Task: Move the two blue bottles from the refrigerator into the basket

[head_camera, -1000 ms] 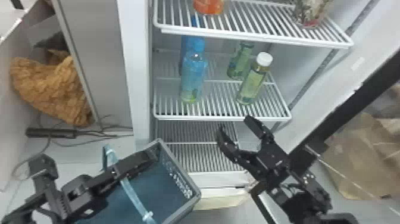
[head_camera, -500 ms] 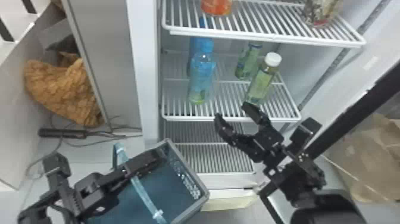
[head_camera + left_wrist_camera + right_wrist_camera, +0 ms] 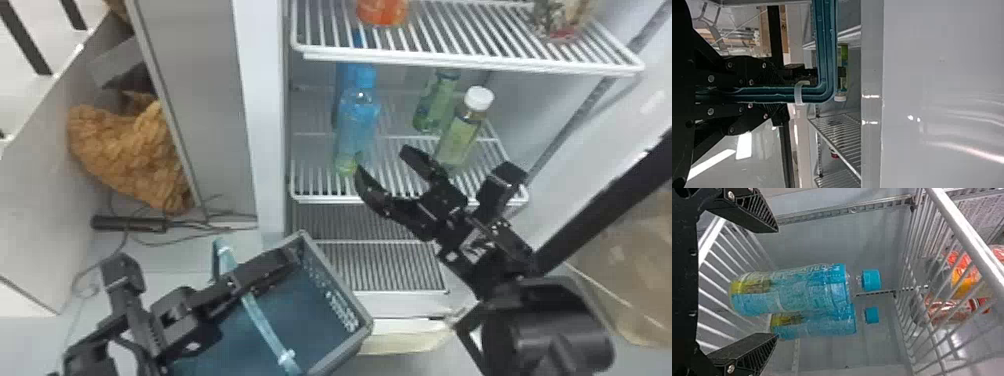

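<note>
Two blue bottles stand one behind the other on the middle shelf; the front blue bottle (image 3: 357, 125) partly covers the rear blue bottle (image 3: 344, 82). My right gripper (image 3: 382, 159) is open at the shelf's front edge, just before the bottles. In the right wrist view, the front blue bottle (image 3: 789, 290) and the rear blue bottle (image 3: 817, 323) lie beyond the spread fingers of my right gripper (image 3: 777, 282), with nothing between the tips. My left gripper (image 3: 295, 255) is shut on the rim of the blue basket (image 3: 350, 345); the left wrist view has that left gripper (image 3: 781, 95) clamped round the rim.
Two green bottles, the nearer green bottle (image 3: 460, 135) white-capped, stand right of the blue ones. The upper shelf (image 3: 475, 57) overhangs them and carries an orange item (image 3: 382, 11). A fridge side wall (image 3: 265, 115) is at left, the black-edged door (image 3: 607, 210) at right.
My right gripper has moved left and up toward the front blue bottle, still open. The head view has shifted, so the fridge and basket appear slightly farther right. The left gripper keeps its hold.
</note>
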Motion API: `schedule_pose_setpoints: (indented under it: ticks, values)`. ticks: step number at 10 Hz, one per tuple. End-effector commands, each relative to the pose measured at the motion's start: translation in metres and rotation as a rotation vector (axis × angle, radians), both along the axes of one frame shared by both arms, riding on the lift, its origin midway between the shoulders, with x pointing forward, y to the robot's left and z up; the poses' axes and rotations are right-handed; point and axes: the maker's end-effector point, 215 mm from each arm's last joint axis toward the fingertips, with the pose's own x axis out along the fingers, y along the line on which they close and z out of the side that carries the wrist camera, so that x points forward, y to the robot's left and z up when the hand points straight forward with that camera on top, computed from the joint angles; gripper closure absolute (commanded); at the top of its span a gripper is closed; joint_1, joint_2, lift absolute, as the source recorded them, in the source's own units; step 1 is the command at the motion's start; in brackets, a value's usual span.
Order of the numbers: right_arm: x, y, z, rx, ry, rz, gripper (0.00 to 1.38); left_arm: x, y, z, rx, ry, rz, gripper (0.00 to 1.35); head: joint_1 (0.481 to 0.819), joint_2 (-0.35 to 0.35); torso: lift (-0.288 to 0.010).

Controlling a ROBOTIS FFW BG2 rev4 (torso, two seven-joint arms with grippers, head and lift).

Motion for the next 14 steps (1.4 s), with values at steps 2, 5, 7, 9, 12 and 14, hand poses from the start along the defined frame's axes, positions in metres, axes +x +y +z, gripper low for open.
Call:
schedule_pose_setpoints:
  ticks: [2, 5, 7, 9, 12, 14]
  values:
    - [0.02, 0.015, 0.003, -0.014, -0.006, 0.017, 0.1, 0.001, -0.001, 0.002, -0.006, -0.003, 0.002, 1.2, 0.695, -0.102, -0.22]
    - [0.037, 0.037, -0.001, -0.03, 0.002, 0.04, 0.1, 0.0, -0.002, 0.003, -0.009, -0.004, -0.002, 1.2, 0.695, -0.074, -0.22]
    - [0.044, 0.037, 0.003, -0.035, -0.006, 0.022, 0.11, -0.001, -0.002, 0.003, -0.012, -0.003, -0.001, 1.2, 0.695, -0.059, -0.22]
    - [0.049, 0.037, 0.006, -0.029, -0.001, 0.008, 0.18, -0.001, -0.003, 0.002, -0.009, -0.002, -0.004, 1.2, 0.695, -0.058, -0.22]
    - [0.055, 0.032, -0.007, -0.039, 0.067, -0.01, 1.06, -0.001, -0.004, 0.004, -0.013, -0.005, -0.005, 1.2, 0.695, -0.062, -0.22]
    - [0.054, 0.027, 0.001, -0.069, 0.042, -0.027, 1.28, -0.001, -0.005, 0.005, -0.016, -0.007, -0.007, 1.2, 0.695, -0.065, -0.22]
